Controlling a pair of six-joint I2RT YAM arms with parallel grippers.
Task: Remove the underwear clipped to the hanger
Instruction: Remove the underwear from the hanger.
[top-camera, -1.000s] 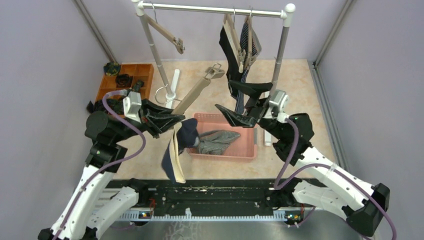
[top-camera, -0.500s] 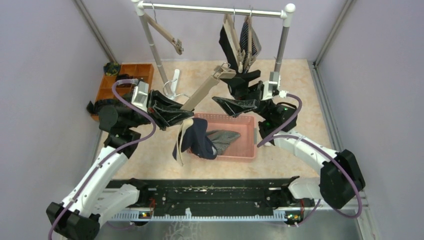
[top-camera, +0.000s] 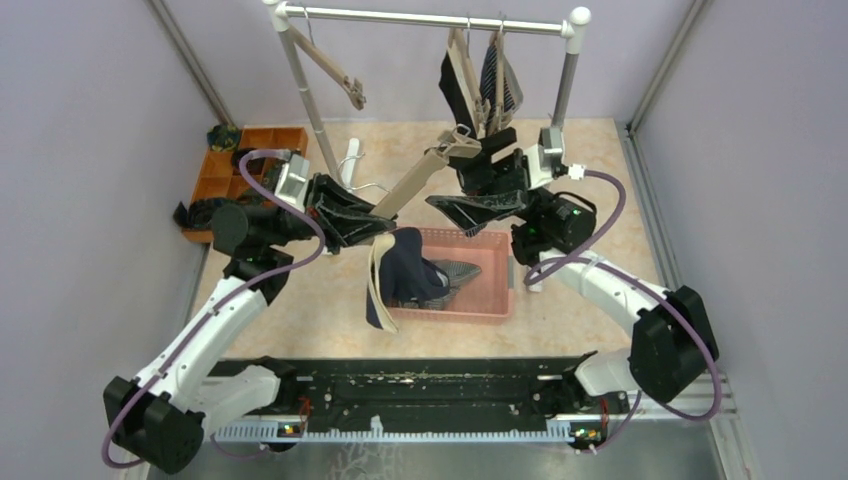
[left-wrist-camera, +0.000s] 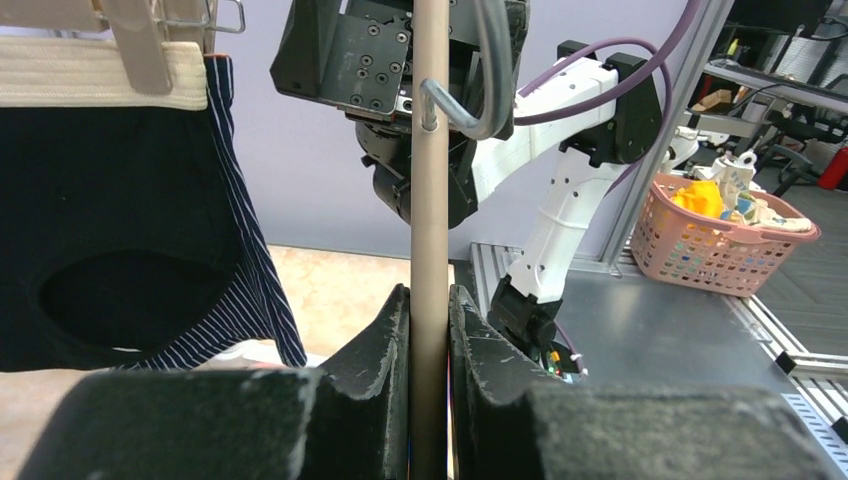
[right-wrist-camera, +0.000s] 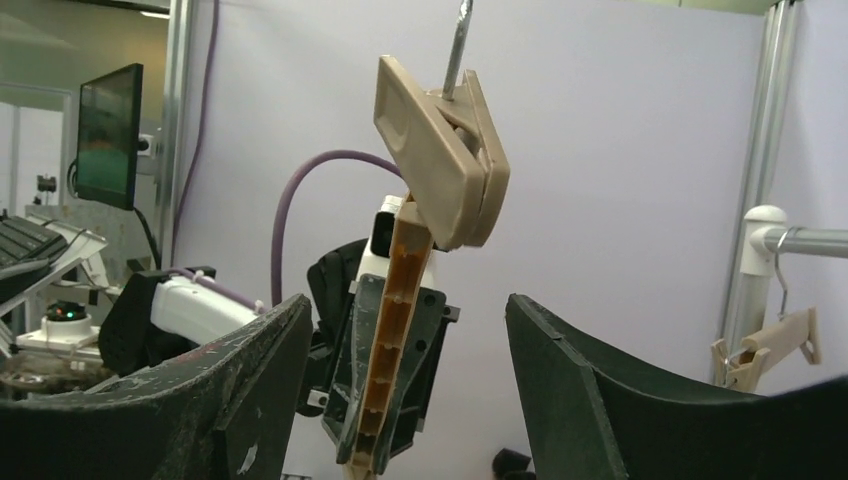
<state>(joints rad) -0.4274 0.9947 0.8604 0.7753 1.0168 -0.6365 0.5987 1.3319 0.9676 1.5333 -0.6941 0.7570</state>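
From the overhead camera, my left gripper (top-camera: 368, 220) is clenched on the tan straight-barred clip hanger (top-camera: 415, 180). The hanger slants from mid-table up toward the far edge. The plain navy cloth boxer shorts (top-camera: 405, 275) dangle from its low end, in the air above the left rim of the pink plastic basket (top-camera: 495, 305), where the grey-white fine-striped boxer shorts (top-camera: 458, 272) already lie. My right gripper (top-camera: 452, 182) sits released just beside the hanger's high end. The black boxer shorts (top-camera: 455, 85) and the navy white-striped boxer shorts (top-camera: 497, 70) hang clipped on the white rail (top-camera: 420, 17) at the far edge. On the left wrist camera, both fingers (left-wrist-camera: 385, 340) pinch the bar, whose long axis runs straight up the view, with the wire hook (left-wrist-camera: 455, 105) above the fingers. On the right wrist camera, the fingers (right-wrist-camera: 250, 390) stand wide apart with the end clip (right-wrist-camera: 440, 150) between and above them, no cloth in it. My read is that the clip holding the navy pair is at the opposite, low end, so the right gripper takes the bar's high end.
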